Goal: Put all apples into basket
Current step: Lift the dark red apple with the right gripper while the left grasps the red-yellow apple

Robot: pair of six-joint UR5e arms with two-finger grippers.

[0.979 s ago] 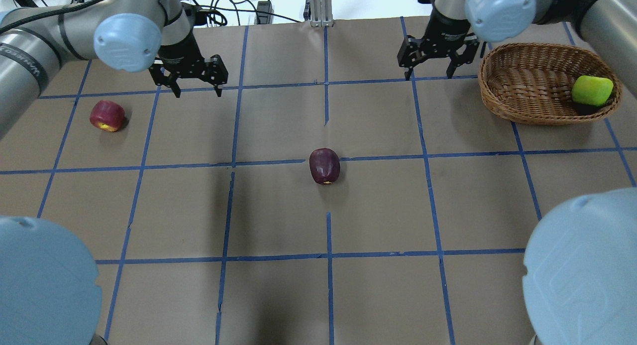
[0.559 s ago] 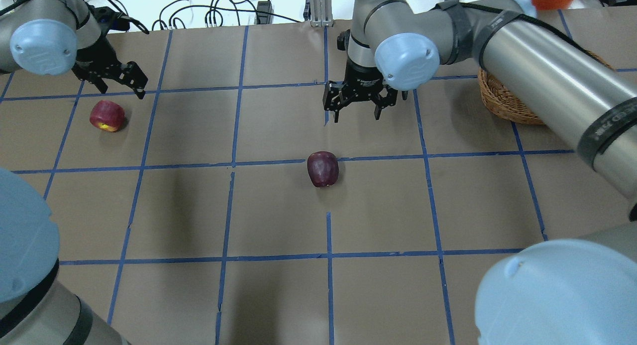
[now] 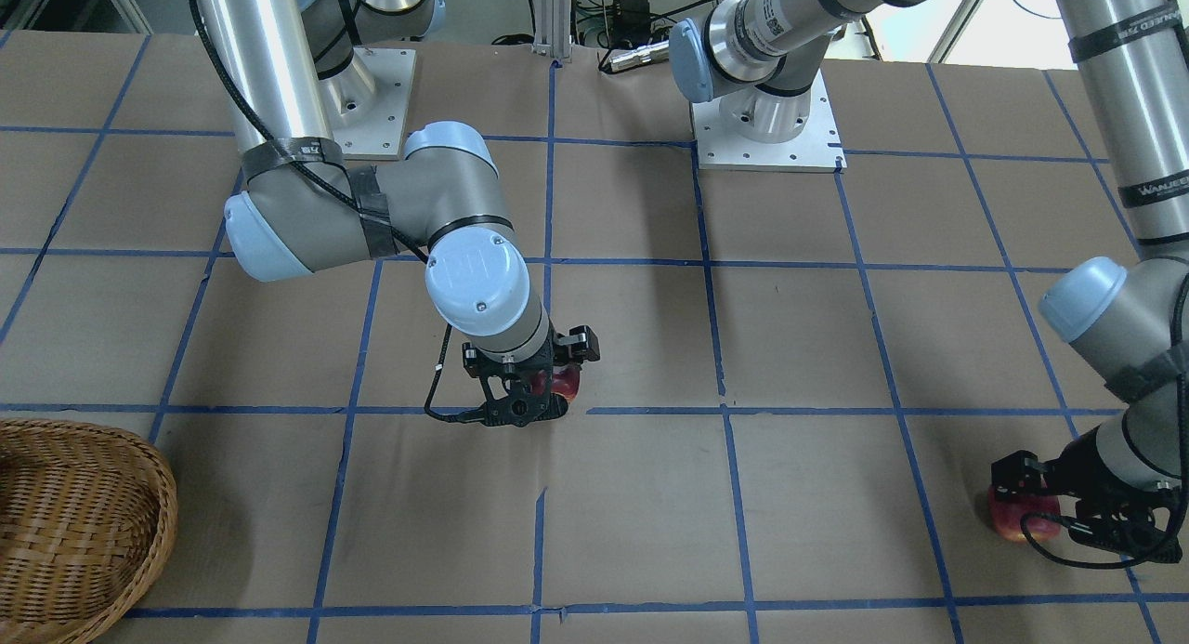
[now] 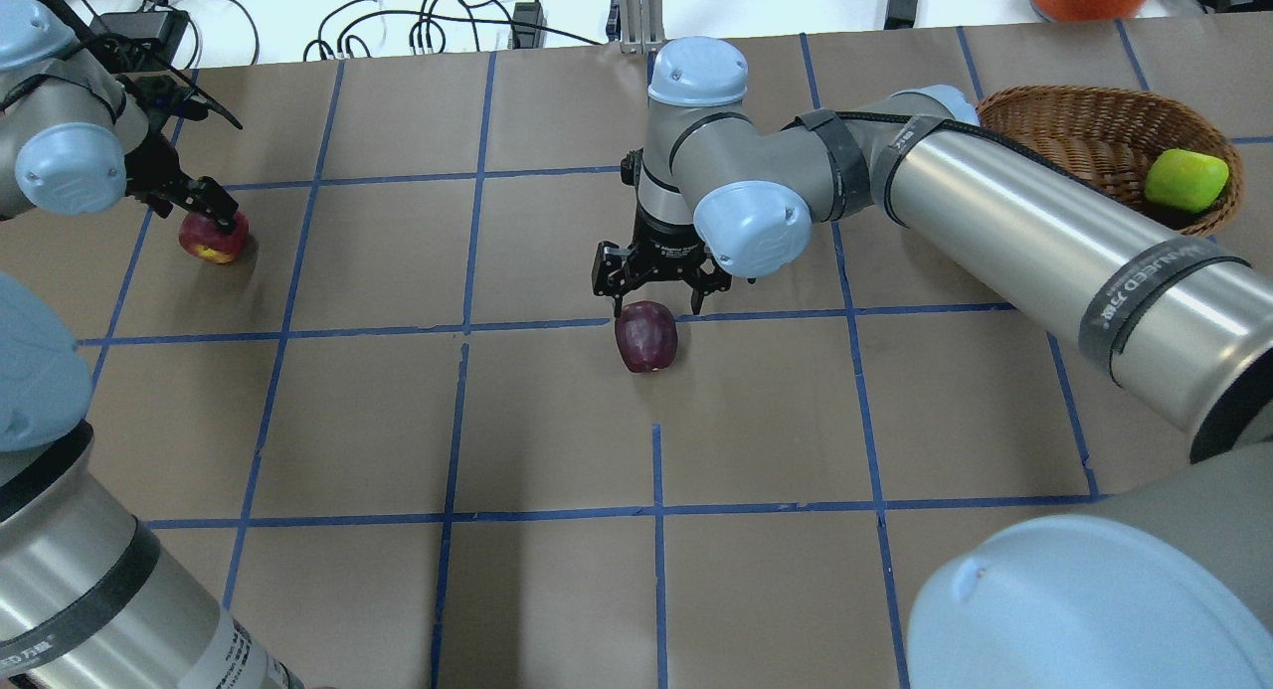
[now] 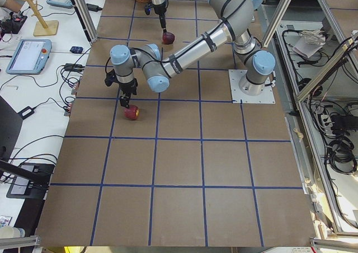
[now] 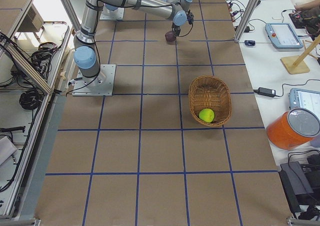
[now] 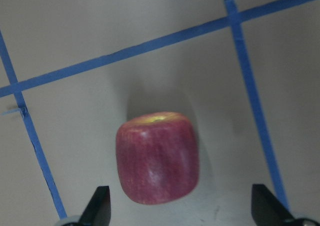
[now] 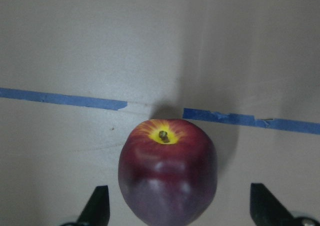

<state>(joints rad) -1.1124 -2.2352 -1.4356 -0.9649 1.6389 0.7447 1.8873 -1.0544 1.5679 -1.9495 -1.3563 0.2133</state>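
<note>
Over the table's near right part, black band [image 4: 1159, 289]: wraps the right arm; its white print is too small to read for sure. The like band in the front view seems to say WANJEED.
Maroon apple [image 4: 646, 336]: on the brown paper at mid-table, well apart from every edge. It lies just on the near side of a blue tape line [image 8: 60, 97]. Its long axis runs from the near edge toward the far edge. In the right wrist view the stem pit, ringed in yellow, shows on its upper face.
Right gripper [image 4: 656, 303]: low over the maroon apple's far side. The fingers [image 8: 99, 203] are spread wide, one on each side, clear of the skin.
Red apple [image 7: 157, 158]: squarish, toward the table's left end and beyond mid-depth. It lies on its side, and in the overhead view its yellowish end faces the near edge.
Left gripper [image 7: 181, 212]: low at the red apple, fingers spread wider than the fruit, not touching it.
Basket [image 4: 1074, 94]: wicker, by the far edge toward the right end.
Green apple [image 4: 1183, 180]: inside the basket, against its right-hand wall.
</note>
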